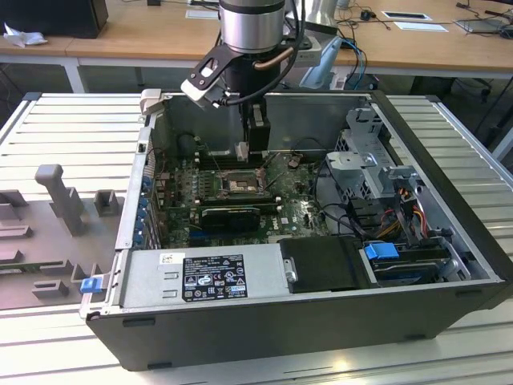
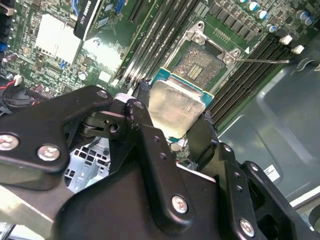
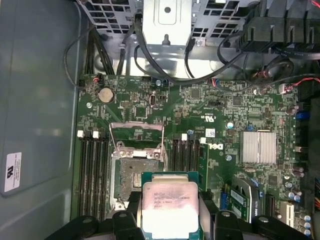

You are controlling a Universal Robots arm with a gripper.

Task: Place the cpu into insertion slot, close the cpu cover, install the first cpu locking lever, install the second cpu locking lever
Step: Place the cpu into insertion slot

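Green motherboard inside open case: gripper pinches the cpu, print on its lid, near the open insertion slot.

- Arm: shiny silver cylindrical wrist section, black housing below it.
- Bracket: pale grey and black block, at 8 o'clock of the cylinder in the exterior view.
- Cables: black and copper-coloured, looping at 4 o'clock.
- Gripper: matte black link bars with silver screw heads.
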